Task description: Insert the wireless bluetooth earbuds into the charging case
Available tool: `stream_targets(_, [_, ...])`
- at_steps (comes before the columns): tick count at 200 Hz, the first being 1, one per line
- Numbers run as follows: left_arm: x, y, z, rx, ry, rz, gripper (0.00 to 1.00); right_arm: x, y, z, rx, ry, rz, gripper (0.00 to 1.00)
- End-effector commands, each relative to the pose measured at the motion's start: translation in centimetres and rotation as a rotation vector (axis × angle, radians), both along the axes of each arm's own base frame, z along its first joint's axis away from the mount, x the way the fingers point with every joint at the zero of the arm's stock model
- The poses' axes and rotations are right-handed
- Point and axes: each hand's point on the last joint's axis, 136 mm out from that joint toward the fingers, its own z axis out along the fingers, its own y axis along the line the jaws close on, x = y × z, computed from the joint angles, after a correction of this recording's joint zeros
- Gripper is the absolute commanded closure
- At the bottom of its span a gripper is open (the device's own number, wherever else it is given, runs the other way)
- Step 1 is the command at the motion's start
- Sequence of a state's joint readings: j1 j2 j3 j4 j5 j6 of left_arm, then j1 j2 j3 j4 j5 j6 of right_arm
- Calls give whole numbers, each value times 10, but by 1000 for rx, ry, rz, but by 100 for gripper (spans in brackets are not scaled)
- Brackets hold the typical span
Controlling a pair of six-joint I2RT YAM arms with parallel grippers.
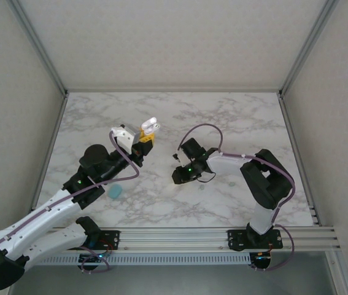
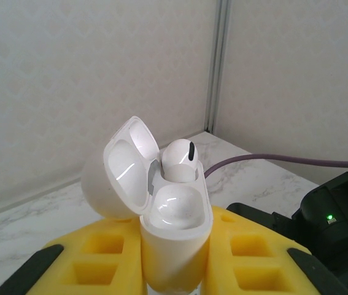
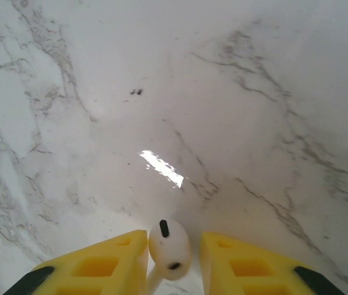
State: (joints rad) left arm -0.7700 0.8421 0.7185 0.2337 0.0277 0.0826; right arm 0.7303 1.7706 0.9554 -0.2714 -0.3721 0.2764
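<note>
The left gripper (image 2: 175,270) is clamping the charging case (image 2: 177,215) between its yellow fingers (image 2: 69,270), holding it upright and off the marble table (image 1: 241,123) with the lid swung open; one white earbud (image 2: 178,161) is sitting in the far socket, while the near socket is lying bare (its glossy hollow is catching the light). The right gripper (image 3: 172,261) is hovering low over the table, nose down, with a second earbud (image 3: 169,246) standing between its yellow pads (image 3: 241,270); narrow slivers are showing on either side of it, so whether the pads are pinching it or standing just clear I cannot tell. A light blue rounded thing (image 1: 116,191) is lying on the table beside the left arm.
</note>
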Motion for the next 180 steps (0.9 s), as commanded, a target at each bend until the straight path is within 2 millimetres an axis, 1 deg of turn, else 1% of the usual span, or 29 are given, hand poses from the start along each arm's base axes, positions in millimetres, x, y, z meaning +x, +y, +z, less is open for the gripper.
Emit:
stream_targets(1, [-2,-3,8,-30,-10,-13,79,2,-8,5,34,13,-36,72])
stream_targets(12, [-2,-3,7,-27,-8,-13,79,3,-9,8,53,18,-46,71])
stream_targets(20, [-2,-3,6,-26,-5,-13,79,4,-11,8,52,24,-58,69])
stream_targets(39, [-1,-2,4,-22,-5,-9,79,6,-14,11,33,27,-65,68])
stream_targets(60, [-2,-1,5,-25,-7,-7,79,11,-22,14,-19,10,-84,62])
stream_targets(77, [-2,-1,4,-23,-8,-5,79,15,-25,21,-55,6,-107,61])
stream_targets(90, [-2,0,4,-22,-10,0,79,18,-27,25,-97,7,-131,57])
stream_targets(121, [-2,3,4,-23,-19,14,79,20,-33,26,-216,-11,-166,49])
stream_targets(130, [-1,5,5,-24,-21,20,79,17,-29,28,-229,-10,-153,49])
stream_targets(138, [-2,5,6,-24,-25,20,79,21,-33,28,-267,-14,-178,49])
stream_targets(141, [-3,6,6,-25,-27,21,79,15,-29,27,-282,-16,-162,49])
stream_targets(150, [-4,8,8,-27,-32,23,79,12,-26,26,-307,-9,-155,49])
stream_targets(162, [-5,10,10,-28,-38,30,79,10,-27,24,-360,-10,-168,49])
stream_targets(180, [-7,14,12,-33,-46,35,79,6,-22,22,-412,-16,-154,49])
